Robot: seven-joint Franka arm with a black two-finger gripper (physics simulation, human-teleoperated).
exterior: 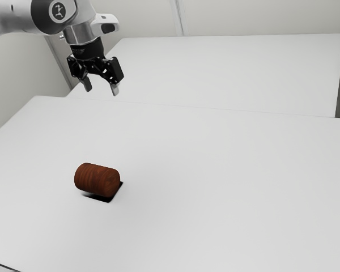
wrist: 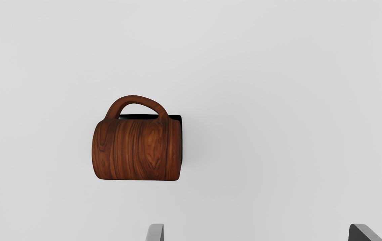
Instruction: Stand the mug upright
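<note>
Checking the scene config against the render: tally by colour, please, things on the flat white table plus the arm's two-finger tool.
Reddish-brown: 1, the wood-grained cylindrical mug with a looped handle, lying on its side
Black: 1, the two-finger tool with grey tips, open
Total: 2

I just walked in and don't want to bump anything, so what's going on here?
A robot arm is over a white table, there to set a mug upright. Nothing is being handled at this moment: the hand is up above the table with its fingers apart and nothing between them. The mug, brown with a wood grain, lies on its side below, so it is not upright yet.
</note>
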